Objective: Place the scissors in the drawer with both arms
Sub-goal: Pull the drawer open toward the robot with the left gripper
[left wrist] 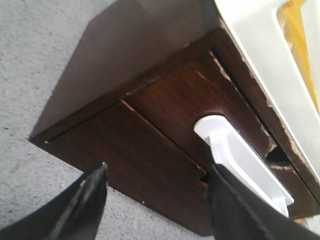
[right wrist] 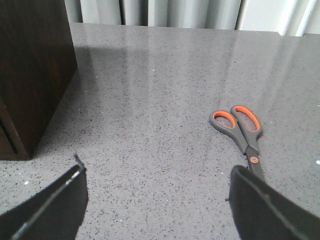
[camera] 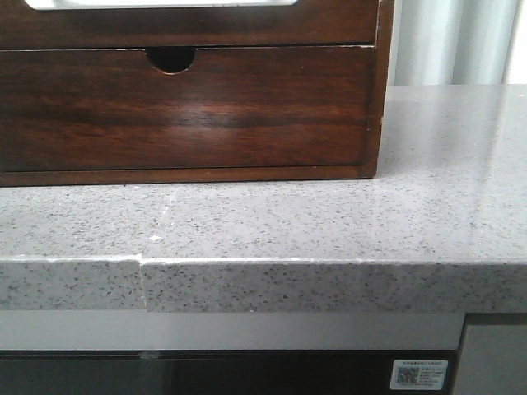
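Front view only catches the bottom of the wooden cabinet point(camera: 189, 90) on the speckled grey countertop point(camera: 329, 222); the drawer point(camera: 206, 20) with the white cut-out is cropped off at the top, and neither arm shows. Left wrist view: left gripper point(left wrist: 155, 200) spread wide, just off the glossy reddish-brown drawer fronts, white insert point(left wrist: 240, 155) showing. Right wrist view: right gripper point(right wrist: 155, 200) also spread wide, hovering over the counter, the grey scissors point(right wrist: 242, 132) with orange-lined handles lying flat, blade tips hidden behind one finger.
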Robot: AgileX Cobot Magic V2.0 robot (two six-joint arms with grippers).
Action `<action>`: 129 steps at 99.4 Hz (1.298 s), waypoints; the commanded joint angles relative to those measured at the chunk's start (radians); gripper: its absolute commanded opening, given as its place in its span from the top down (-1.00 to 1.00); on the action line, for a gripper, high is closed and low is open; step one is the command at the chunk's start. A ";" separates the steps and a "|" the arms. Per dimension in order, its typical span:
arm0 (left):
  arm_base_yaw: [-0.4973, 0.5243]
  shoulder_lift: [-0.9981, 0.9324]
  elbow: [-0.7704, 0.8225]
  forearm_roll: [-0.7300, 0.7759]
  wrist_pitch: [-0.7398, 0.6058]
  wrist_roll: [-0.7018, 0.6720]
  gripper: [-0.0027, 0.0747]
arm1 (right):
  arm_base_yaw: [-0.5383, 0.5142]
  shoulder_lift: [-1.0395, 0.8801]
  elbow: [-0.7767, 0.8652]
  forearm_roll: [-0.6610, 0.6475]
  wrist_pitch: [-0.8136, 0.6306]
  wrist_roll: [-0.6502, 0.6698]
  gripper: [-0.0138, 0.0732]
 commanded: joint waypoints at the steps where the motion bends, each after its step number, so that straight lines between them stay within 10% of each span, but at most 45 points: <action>1: 0.001 0.052 -0.073 -0.061 0.025 0.045 -0.10 | 0.000 0.015 -0.031 0.001 -0.084 0.004 -0.53; 45: 0.001 0.376 -0.214 -0.616 0.362 0.631 -0.10 | 0.000 0.015 -0.007 0.001 -0.086 0.004 -0.53; 96: 0.001 0.524 -0.229 -0.845 0.467 0.842 -0.09 | 0.000 0.015 -0.007 0.001 -0.084 0.004 -0.53; 129: 0.001 0.524 -0.229 -0.850 0.482 0.842 0.49 | 0.000 0.015 -0.007 0.001 -0.084 0.004 -0.53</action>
